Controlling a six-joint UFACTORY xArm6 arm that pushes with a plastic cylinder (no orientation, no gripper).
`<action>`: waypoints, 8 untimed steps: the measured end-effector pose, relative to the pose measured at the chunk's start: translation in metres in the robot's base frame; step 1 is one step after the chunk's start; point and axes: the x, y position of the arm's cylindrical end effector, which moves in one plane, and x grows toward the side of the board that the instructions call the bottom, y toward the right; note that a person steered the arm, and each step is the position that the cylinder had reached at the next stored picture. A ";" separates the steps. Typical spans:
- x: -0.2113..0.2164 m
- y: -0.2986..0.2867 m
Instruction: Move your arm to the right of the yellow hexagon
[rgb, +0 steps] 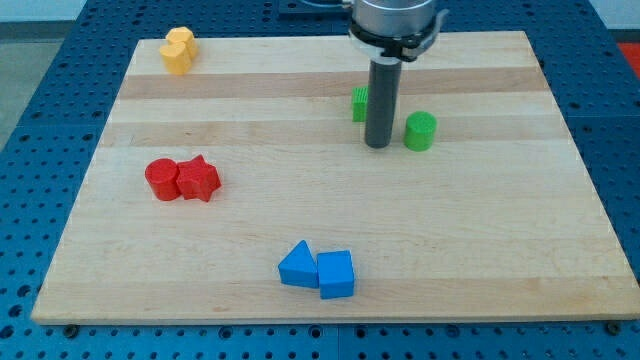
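Two yellow blocks sit touching at the board's top left; one looks like a hexagon, the other's shape I cannot make out. My rod comes down from the view's top centre, and my tip rests on the board far to the right of the yellow blocks. The tip stands between a green block, partly hidden behind the rod, and a green cylinder just to its right.
A red cylinder and a red star touch at the left middle. A blue triangle and a blue block touch near the bottom centre. The wooden board lies on a blue perforated table.
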 end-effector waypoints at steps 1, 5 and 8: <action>-0.013 -0.024; -0.126 -0.107; -0.211 -0.169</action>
